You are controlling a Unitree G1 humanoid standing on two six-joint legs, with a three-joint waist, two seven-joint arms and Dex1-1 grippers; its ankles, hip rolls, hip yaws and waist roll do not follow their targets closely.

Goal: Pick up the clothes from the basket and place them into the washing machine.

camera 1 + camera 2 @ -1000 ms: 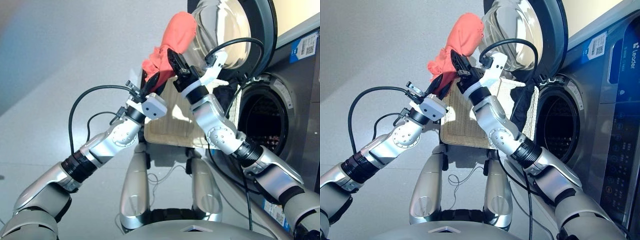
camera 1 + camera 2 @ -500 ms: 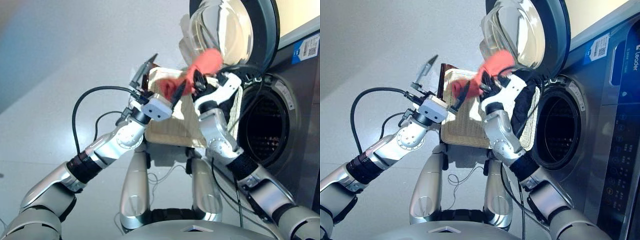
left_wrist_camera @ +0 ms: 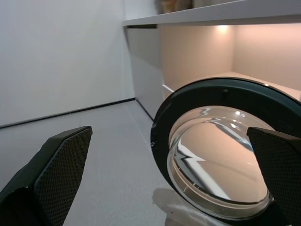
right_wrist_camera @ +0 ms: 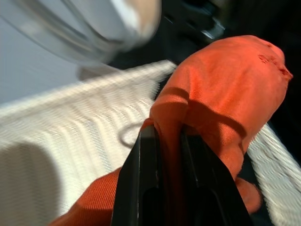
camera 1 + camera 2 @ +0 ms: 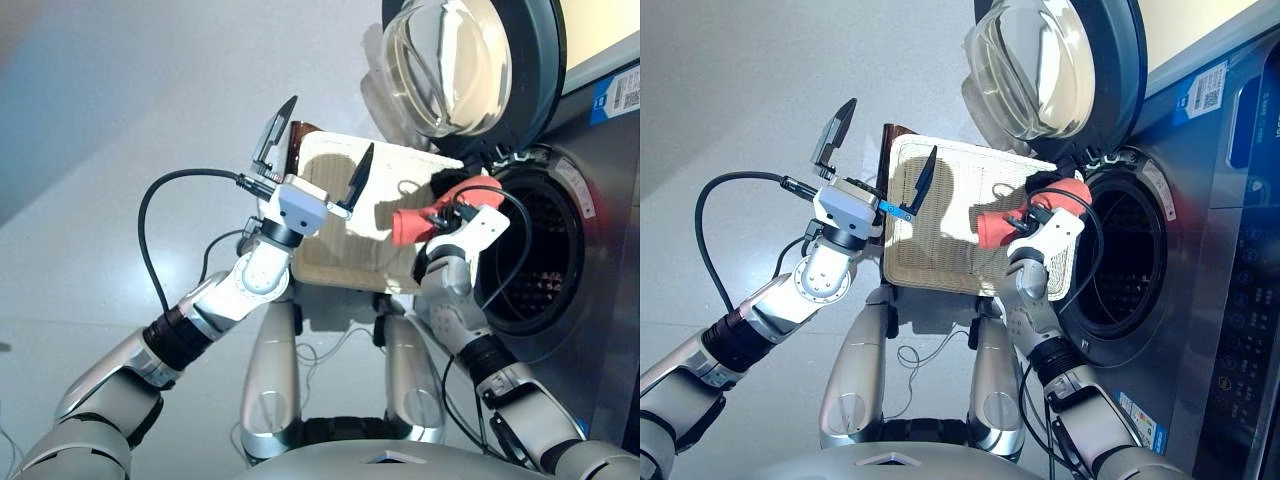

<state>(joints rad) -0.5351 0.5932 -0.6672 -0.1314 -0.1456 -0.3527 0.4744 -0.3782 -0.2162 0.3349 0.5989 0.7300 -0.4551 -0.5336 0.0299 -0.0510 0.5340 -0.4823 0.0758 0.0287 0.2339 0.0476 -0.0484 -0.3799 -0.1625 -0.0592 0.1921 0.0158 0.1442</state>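
Observation:
My right gripper [image 5: 437, 213] is shut on the coral-red cloth [image 5: 420, 220], which it holds bunched over the right edge of the cream-white basket [image 5: 335, 245], just in front of the washing machine's drum opening [image 5: 540, 260]. In the right wrist view both fingers [image 4: 148, 155] pinch the coral-red cloth [image 4: 221, 94] above the basket weave [image 4: 66, 136]. My left gripper [image 5: 318, 155] hangs open above the basket's left part with nothing in it. The left wrist view faces the door glass [image 3: 221, 165].
The round door [image 5: 455, 60] with its bulging glass stands swung open above the basket. The dark grey machine front [image 5: 1230, 250] fills the right side. Grey floor [image 5: 120, 120] spreads out to the left. A dark brown object [image 5: 300, 132] sits at the basket's far left corner.
My right arm has brought the coral-red cloth down from beside the door glass to the basket's right edge by the drum. My left gripper came off the cloth, opened and drew away left.

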